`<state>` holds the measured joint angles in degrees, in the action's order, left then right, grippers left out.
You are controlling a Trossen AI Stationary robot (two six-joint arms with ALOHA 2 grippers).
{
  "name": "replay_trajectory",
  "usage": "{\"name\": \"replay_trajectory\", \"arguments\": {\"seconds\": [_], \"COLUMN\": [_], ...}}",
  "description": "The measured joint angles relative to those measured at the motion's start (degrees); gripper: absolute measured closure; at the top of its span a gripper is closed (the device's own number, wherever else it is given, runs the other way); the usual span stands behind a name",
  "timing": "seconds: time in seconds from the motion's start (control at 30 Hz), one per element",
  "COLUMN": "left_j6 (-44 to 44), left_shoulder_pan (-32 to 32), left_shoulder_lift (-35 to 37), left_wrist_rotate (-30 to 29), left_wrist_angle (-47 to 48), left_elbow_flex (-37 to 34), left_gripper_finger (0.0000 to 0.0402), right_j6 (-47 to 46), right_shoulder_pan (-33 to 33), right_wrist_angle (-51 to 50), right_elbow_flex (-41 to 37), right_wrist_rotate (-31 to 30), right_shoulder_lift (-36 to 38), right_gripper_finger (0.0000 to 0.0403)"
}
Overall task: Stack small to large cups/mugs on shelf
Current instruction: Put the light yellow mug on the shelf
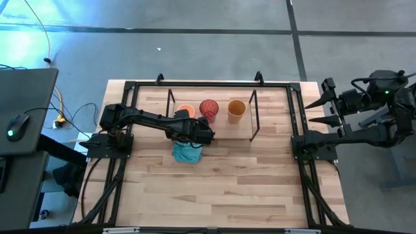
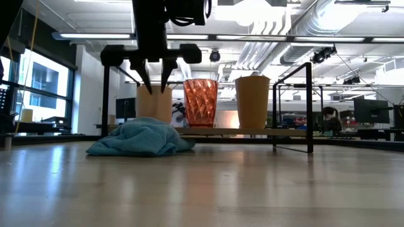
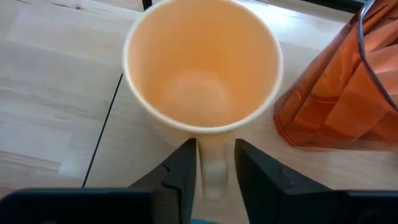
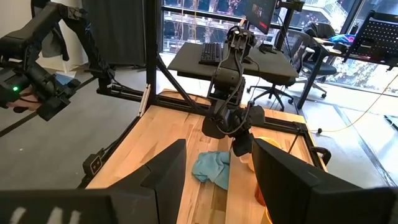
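Three cups stand in a row on the shelf [image 2: 252,132] at the table's far side: a light orange mug [image 1: 186,111], a red patterned cup [image 1: 208,107] and an amber tumbler [image 1: 236,110]. My left gripper [image 2: 156,85] points down at the mug's near side and is slightly open around its handle. In the left wrist view the mug [image 3: 202,68] shows from above, with the red cup [image 3: 342,87] beside it. My right gripper [image 1: 320,112] is open and empty, beyond the table's right edge. My left gripper has the mug's handle [image 3: 215,163] loosely between its two parted fingers [image 3: 184,168], on the mug's near side. The fingers come from above, pointing down. The mug stands upright with its base on the shelf board, beside the red cup.
A crumpled teal-blue cloth [image 1: 187,153] lies on the table just in front of the shelf, below my left gripper; it also shows in the low view [image 2: 142,139]. The shelf's black wire frame [image 1: 253,120] rises at its right end. Bare wood lies toward the near edge.
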<state>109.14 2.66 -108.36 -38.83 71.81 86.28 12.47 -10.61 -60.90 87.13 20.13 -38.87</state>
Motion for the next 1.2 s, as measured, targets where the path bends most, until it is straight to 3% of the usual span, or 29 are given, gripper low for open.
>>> {"name": "replay_trajectory", "arguments": {"seconds": [0.13,0.53,1.2], "left_j6": [-0.01,-3.38,-3.93], "left_shoulder_pan": [0.00,-0.17,-1.67], "left_shoulder_lift": [0.00,0.00,0.00], "left_wrist_rotate": [-0.02,1.03,1.77], "left_wrist_angle": [-0.21,-1.70,0.37], "left_elbow_flex": [0.00,0.00,0.00], "left_gripper_finger": [0.0297,0.0328,0.0293], "right_j6": [0.02,0.00,-2.56], "right_shoulder_pan": [0.00,-0.01,-0.02], "right_wrist_angle": [-0.13,-0.14,-0.13], "right_elbow_flex": [0.00,0.00,0.00], "right_wrist_rotate": [0.01,-0.01,0.01], "right_shoulder_lift": [0.00,0.00,0.02], "right_gripper_finger": [0.0226,0.0226,0.0226]}}
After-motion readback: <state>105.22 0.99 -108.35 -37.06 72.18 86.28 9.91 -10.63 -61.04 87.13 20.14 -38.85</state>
